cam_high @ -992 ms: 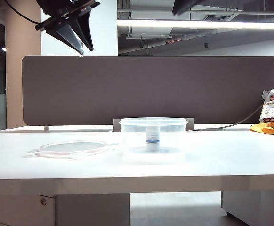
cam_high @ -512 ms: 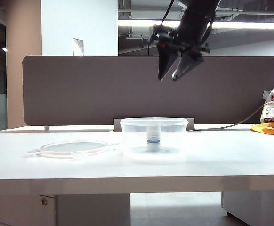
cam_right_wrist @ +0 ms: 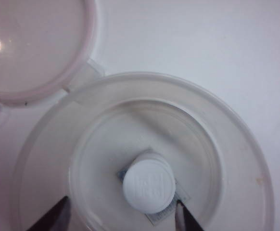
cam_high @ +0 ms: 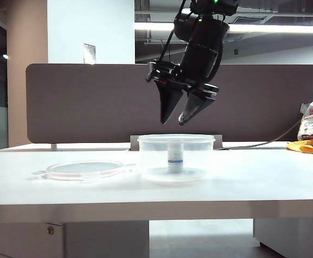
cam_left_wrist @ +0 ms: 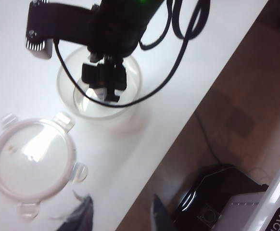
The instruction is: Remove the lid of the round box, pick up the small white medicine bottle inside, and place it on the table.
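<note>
Above the round translucent clear plastic tub point(cam_high: 176, 157), in the exterior view, hangs the right gripper point(cam_high: 173, 120), black fingers pointing down and spread apart, holding nothing, tips short of the rim. Upper arm cut off by the frame edge. Inside the tub, upright on its floor, stands the tiny white plastic medicine bottle point(cam_high: 175, 157) with blue-and-white label, seen blurred through the wall. Beside the tub on the wide flat white desk top point(cam_high: 264, 177) lies the flat round clear lid with pinkish rim point(cam_high: 84, 170), just apart from the tub in this view.

From the right wrist view: only two dark fingertips point(cam_right_wrist: 49, 217) showing at the picture's edge, set wide, the bottle's white cap point(cam_right_wrist: 148, 186) between them. Lid point(cam_right_wrist: 29, 48) cut off by the frame, one clip tab close to the tub's rim point(cam_right_wrist: 236, 144); touching or not, cannot tell.

From the left wrist view: left gripper point(cam_left_wrist: 118, 217) high over the table's near edge, blurred fingers apart, empty. Bottle hidden there behind the right arm point(cam_left_wrist: 116, 29), which covers much of the tub point(cam_left_wrist: 130, 103). Lid point(cam_left_wrist: 31, 163) whole, tabs visible.
</note>
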Robot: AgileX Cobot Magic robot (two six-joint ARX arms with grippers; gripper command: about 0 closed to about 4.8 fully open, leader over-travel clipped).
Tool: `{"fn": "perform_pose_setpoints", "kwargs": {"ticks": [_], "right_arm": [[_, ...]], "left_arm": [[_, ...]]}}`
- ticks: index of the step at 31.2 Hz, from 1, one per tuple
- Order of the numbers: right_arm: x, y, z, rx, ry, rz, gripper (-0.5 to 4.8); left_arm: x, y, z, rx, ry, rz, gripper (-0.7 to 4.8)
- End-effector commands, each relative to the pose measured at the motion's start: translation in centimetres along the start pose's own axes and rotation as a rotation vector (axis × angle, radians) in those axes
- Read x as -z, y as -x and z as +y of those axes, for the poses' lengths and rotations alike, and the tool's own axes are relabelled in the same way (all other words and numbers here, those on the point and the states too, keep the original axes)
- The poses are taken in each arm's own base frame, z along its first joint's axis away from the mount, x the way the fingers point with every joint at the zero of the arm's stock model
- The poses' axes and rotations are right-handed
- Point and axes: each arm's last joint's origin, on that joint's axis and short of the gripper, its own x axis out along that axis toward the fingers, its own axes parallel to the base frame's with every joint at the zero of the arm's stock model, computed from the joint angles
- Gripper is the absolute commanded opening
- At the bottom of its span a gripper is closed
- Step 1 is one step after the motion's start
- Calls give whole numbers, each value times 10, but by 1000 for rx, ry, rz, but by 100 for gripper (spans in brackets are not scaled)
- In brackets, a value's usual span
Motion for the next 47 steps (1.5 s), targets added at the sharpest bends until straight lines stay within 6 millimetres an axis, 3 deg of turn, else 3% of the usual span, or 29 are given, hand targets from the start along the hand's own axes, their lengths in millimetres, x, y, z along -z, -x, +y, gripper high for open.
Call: {"fn": "perform_pose_setpoints", "kwargs": {"ticks": [1,3,16,22,29,32,33,41,47], "right_arm": [[0,-2,-1,-1,-27,4,314],[1,-5,-2,1,-36,13,338],[5,-28,-6,4,-65,53,335],[5,-35,-7,4,-64,52,252],[6,-39,-7,4,-65,56,242],[5,-39,-8,5,-63,45,139],[4,-39,-8,5,-62,44,128],[2,-37,-8,7,-59,27,111],[-1,-21,-6,38,-50,2,111]], "left_arm": [[2,7,-2,-9,-8,-2,160],[3,11,-3,-11,-10,-14,162],[11,40,-10,-36,-24,-88,162],[12,43,-11,-37,-25,-95,161],[12,43,-11,-37,-25,-95,161],[12,43,-11,-37,-25,-96,161],[12,43,-11,-37,-25,-95,161],[12,43,-11,-38,-26,-95,161],[12,42,-9,-81,-24,-86,161]]}}
